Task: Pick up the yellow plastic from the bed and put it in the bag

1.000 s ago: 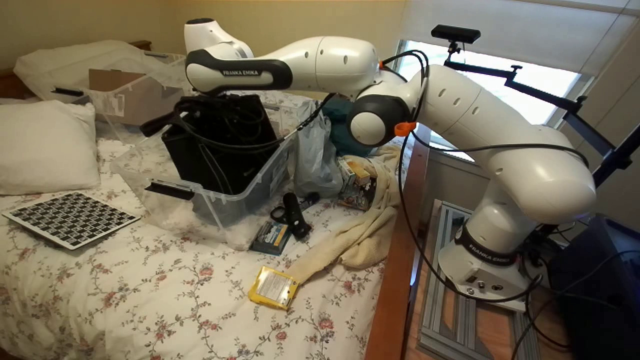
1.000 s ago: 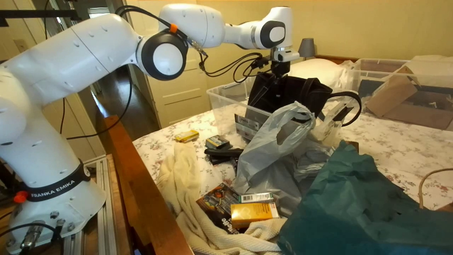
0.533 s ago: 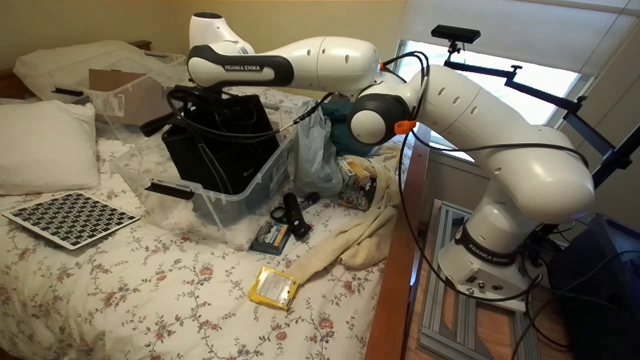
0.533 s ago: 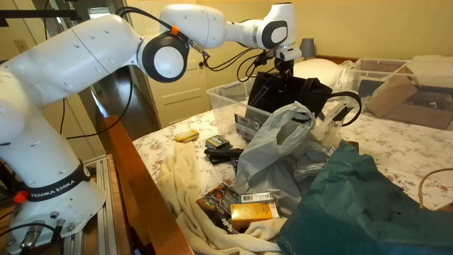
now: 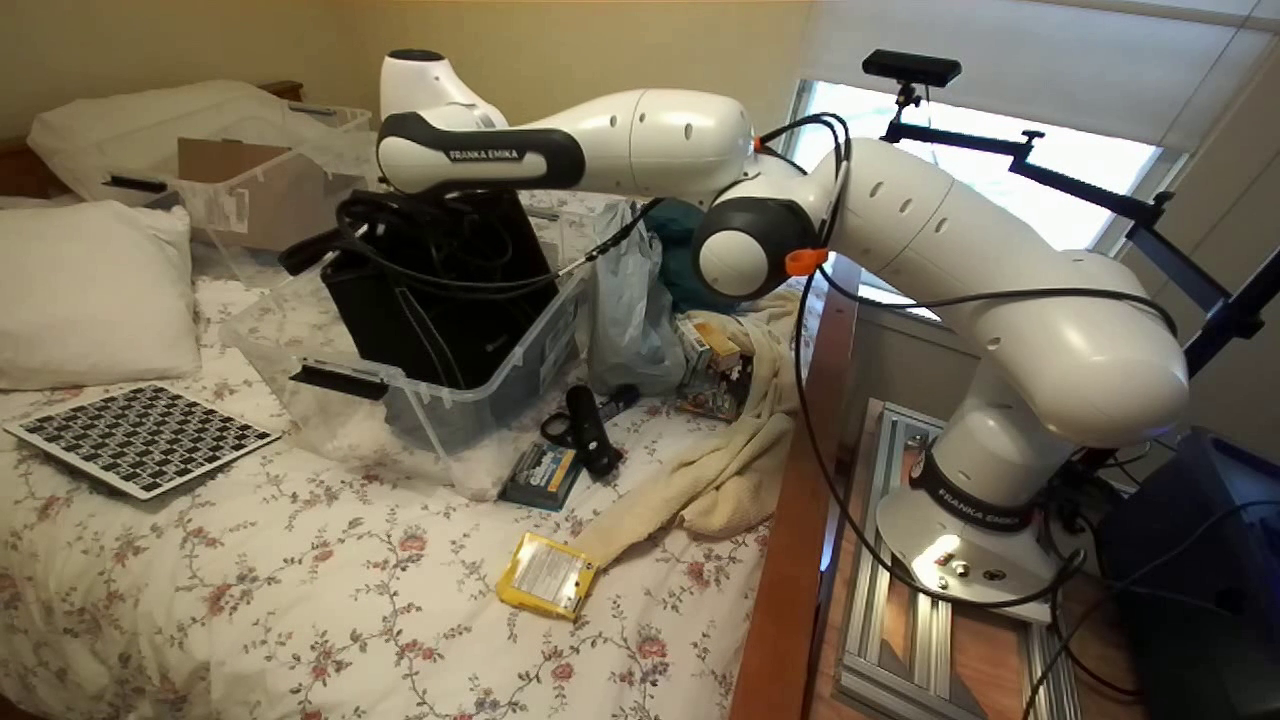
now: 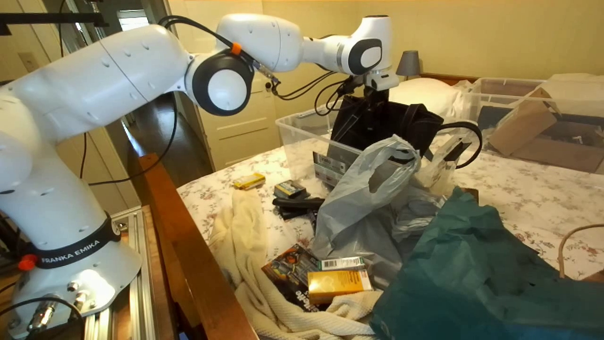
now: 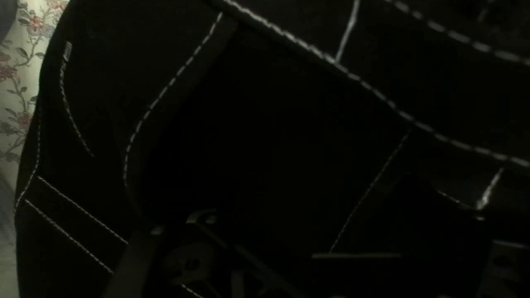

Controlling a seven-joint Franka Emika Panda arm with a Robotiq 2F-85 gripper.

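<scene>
The flat, yellow plastic packet (image 5: 547,577) lies on the white, flower-printed bed (image 5: 350,570), in an exterior view nearer and right of the boxy, black, soft-sided bag (image 5: 440,335). My claw (image 6: 372,120) hangs spread at its mouth; I should rise straight up clear, then pinch the packet's sides.

Small, roughly rectangular yellow plastic (image 5: 546,576), with a glossy pale printed panel facing up, lies flat and slightly askew on the bed (image 5: 200,600), low and just left of centre in an exterior view. The bed's white spread, sprigged with pink-red flowers, fills the lower left of that frame. Higher up, also left of centre, stands a boxy black soft-sided bag (image 5: 460,335), one handle jutting leftward; in the wrist view, pale dashed stitching crosses its dim cloth.
</scene>
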